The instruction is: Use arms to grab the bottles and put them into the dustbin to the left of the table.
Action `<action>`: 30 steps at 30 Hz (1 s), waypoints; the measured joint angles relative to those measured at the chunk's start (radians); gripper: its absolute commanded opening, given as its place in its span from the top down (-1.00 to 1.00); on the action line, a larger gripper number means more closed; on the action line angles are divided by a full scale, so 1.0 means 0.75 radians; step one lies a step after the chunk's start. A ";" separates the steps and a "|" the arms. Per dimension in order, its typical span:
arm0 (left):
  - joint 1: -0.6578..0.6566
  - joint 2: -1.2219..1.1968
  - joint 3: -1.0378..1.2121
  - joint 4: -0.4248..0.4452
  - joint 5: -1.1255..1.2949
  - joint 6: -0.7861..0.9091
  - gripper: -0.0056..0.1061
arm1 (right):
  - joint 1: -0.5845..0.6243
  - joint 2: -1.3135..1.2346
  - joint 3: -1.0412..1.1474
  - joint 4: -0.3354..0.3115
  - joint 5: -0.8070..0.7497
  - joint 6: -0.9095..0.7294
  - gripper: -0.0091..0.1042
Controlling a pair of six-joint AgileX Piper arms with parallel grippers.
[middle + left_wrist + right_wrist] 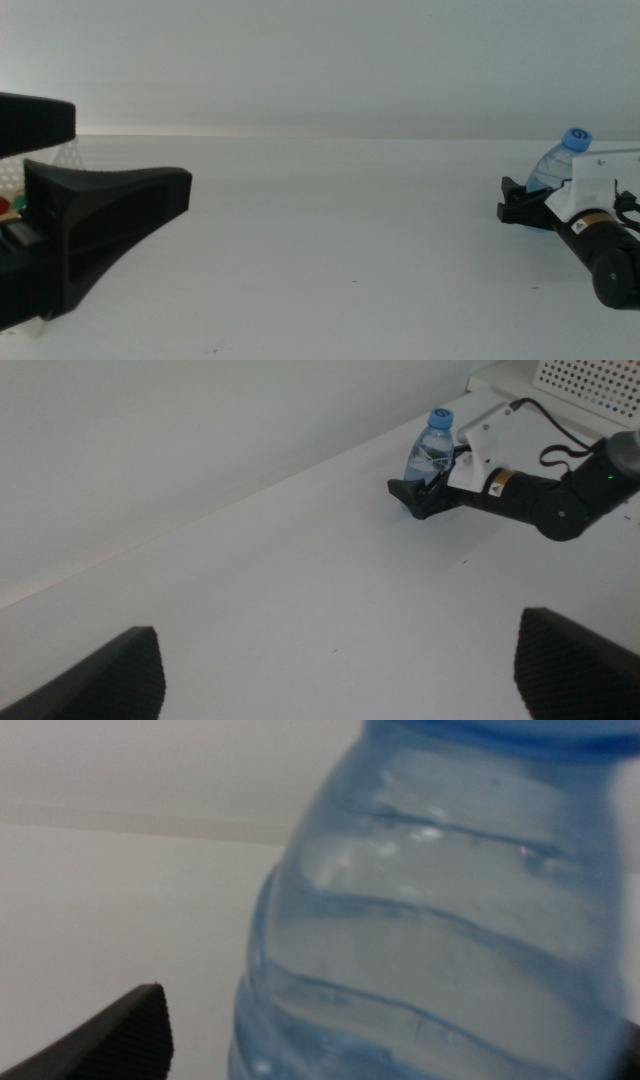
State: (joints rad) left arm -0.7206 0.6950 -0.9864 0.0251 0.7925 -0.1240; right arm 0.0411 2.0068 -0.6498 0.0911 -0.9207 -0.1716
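The table (340,250) lay bare across its whole middle, a wide white stretch between the 2 arms, running back to the pale wall. All the action sat at the table's right edge in the middle view; the left edge was taken up by the left gripper (60,240), close to the camera and large.

The right gripper (522,208) was at the far right of the table, low near the surface, with the water bottle (556,165) set between its 2 dark fingers. From the left wrist view the bottle (430,452) stood upright with its blue cap on top, and the right gripper (425,495) reached around its lower part. The right wrist view was filled by the clear ribbed bottle (440,920) with one finger (110,1040) beside it; whether the fingers pressed on the bottle or merely flanked it could not be told.

The left gripper (340,670) had its fingers spread wide and held nothing, with open table under it and well apart from the bottle.

Behind the left gripper, at the left edge of the middle view, part of the white perforated dustbin (68,157) showed. Something red and green was glimpsed there, too hidden to name.
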 measured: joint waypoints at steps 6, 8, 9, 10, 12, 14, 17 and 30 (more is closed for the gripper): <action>0.000 0.000 0.000 0.000 0.000 0.000 -0.78 | 0.008 0.081 -0.095 0.000 0.000 -0.031 -0.31; 0.000 0.000 0.000 0.000 0.000 0.000 -0.78 | 0.011 0.093 -0.117 0.014 0.000 -0.059 0.22; 0.000 0.000 0.000 0.000 0.000 0.000 -0.78 | 0.017 0.095 -0.127 0.011 0.000 -0.070 0.50; 0.000 0.000 0.000 0.000 0.000 0.000 -0.78 | 0.021 0.095 -0.131 0.011 0.008 -0.078 0.87; 0.000 0.000 0.000 0.000 0.000 0.000 -0.78 | 0.040 0.089 -0.137 0.024 0.036 -0.082 0.86; 0.000 0.000 0.000 0.002 0.000 0.000 -0.78 | 0.083 0.052 -0.137 0.033 0.097 -0.069 0.86; 0.000 0.000 0.000 0.002 0.000 0.000 -0.78 | 0.183 -0.017 -0.167 0.007 0.251 -0.013 0.86; 0.000 0.000 0.000 0.002 0.000 0.000 -0.78 | 0.714 0.172 -0.771 -0.240 0.676 0.066 0.87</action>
State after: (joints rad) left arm -0.7206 0.6950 -0.9864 0.0263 0.7925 -0.1240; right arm 0.5766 2.1358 -1.2283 -0.0887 -0.4138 -0.1222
